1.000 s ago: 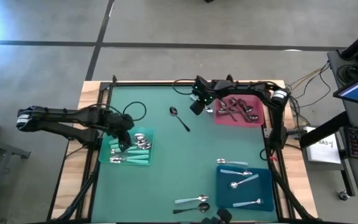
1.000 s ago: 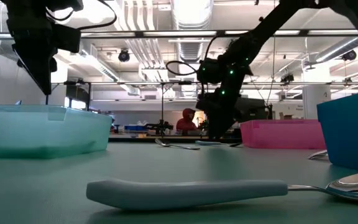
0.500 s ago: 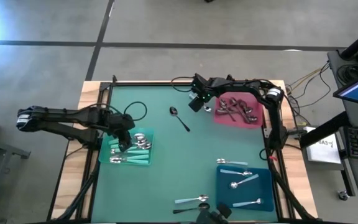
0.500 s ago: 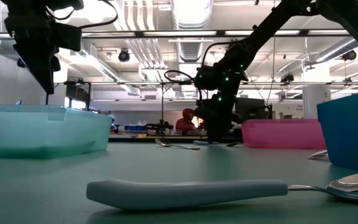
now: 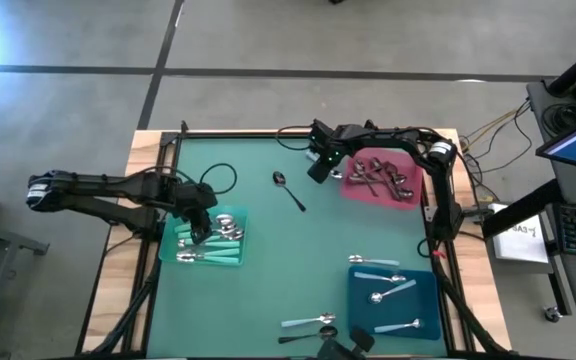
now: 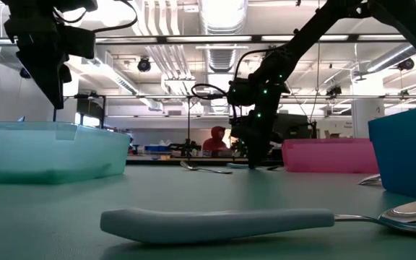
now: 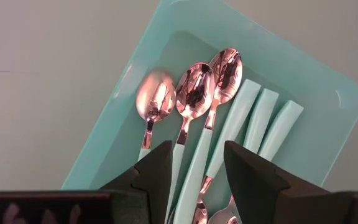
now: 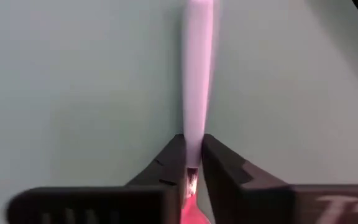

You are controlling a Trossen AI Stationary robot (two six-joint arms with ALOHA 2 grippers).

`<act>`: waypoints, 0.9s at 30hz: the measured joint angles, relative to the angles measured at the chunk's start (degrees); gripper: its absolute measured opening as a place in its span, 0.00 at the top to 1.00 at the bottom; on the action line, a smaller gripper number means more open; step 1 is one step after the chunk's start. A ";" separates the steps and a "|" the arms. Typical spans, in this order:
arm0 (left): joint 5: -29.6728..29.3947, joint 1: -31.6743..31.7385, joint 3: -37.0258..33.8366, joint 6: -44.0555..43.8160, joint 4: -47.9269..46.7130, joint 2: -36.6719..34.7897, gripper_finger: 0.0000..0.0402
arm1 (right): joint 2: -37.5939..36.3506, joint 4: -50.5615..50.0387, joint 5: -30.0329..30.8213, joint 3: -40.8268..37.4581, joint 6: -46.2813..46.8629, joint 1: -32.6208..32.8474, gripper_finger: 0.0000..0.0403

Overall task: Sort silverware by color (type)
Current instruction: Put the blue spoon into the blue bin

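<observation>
right gripper (image 5: 317, 170) just narrowed, jaws pinching pale spoon handle (image 8: 197, 68) beside pink tray (image 5: 383, 178); pick likely starting. left gripper (image 7: 194, 177) part open over teal tray (image 7: 328, 124), empty.

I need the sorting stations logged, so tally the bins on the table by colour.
teal bin: 1
pink bin: 1
blue bin: 1
Total: 3 bins
</observation>
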 joint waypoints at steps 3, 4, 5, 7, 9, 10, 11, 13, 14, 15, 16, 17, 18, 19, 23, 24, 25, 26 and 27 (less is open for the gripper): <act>0.00 0.00 0.00 -0.06 0.00 0.00 0.68 | -0.20 -0.14 -0.32 0.02 -0.44 -0.02 0.95; 0.01 0.02 0.00 -0.10 0.02 0.00 0.68 | -0.53 -0.36 -0.45 0.09 -0.69 -0.02 0.95; 0.02 0.01 0.02 -0.15 0.02 0.00 0.68 | -0.88 -1.02 -0.68 0.21 -1.00 -0.02 0.95; 0.02 0.02 0.02 -0.28 0.05 0.00 0.68 | -2.16 -2.18 -1.23 0.46 -0.60 -0.02 0.96; 0.00 0.02 0.02 -1.08 0.60 0.00 0.68 | -4.62 -2.93 -1.22 1.04 -0.74 0.00 0.96; 0.00 0.02 0.00 -1.54 1.68 0.00 0.68 | -6.20 -2.95 -1.39 1.58 -0.85 -0.02 0.96; -0.02 0.02 -0.11 -1.76 3.58 0.00 0.68 | -8.00 -3.03 -1.31 1.87 -0.88 -0.02 0.96; -0.02 0.02 -0.75 -1.92 8.80 0.08 0.68 | -11.33 -4.66 -1.24 1.88 -0.88 0.42 0.96; -0.02 0.02 -1.09 -1.94 11.90 0.31 0.68 | -12.93 -5.46 -1.49 1.63 -0.88 0.72 0.96; 0.00 0.02 -1.31 -1.83 15.31 0.66 0.68 | -14.38 -6.44 -2.09 1.26 -0.88 1.33 0.96; 0.03 0.02 -1.40 -1.05 18.73 1.14 0.68 | -15.99 -7.54 -2.69 0.86 -0.84 2.24 0.96; 0.04 0.02 -1.44 0.30 21.95 1.77 0.68 | -17.72 -8.49 -3.41 0.46 -0.63 3.23 0.96; 0.02 0.02 -1.44 2.22 24.66 2.57 0.68 | -19.58 -9.49 -3.80 0.19 -0.38 4.42 0.96; 0.08 0.02 -1.44 4.03 27.20 3.54 0.68 | -21.46 -10.65 -3.83 -0.17 -0.17 5.67 0.96; 0.10 0.02 -1.01 11.93 34.45 8.35 0.68 | -27.18 -16.79 -3.57 -1.89 2.53 11.88 0.97; 0.08 0.04 -0.89 14.13 35.95 9.76 0.68 | -28.53 -17.77 -3.57 -2.54 3.37 13.83 0.97; 0.03 0.11 -0.87 16.61 37.34 11.18 0.68 | -29.99 -18.53 -3.61 -3.23 4.61 15.77 0.97; -0.01 0.12 -0.87 18.92 38.57 12.82 0.68 | -31.47 -19.29 -3.67 -3.93 6.16 17.83 0.97; -0.03 0.23 -0.87 21.10 40.03 14.52 0.68 | -33.00 -20.09 -3.86 -4.66 7.60 19.84 0.97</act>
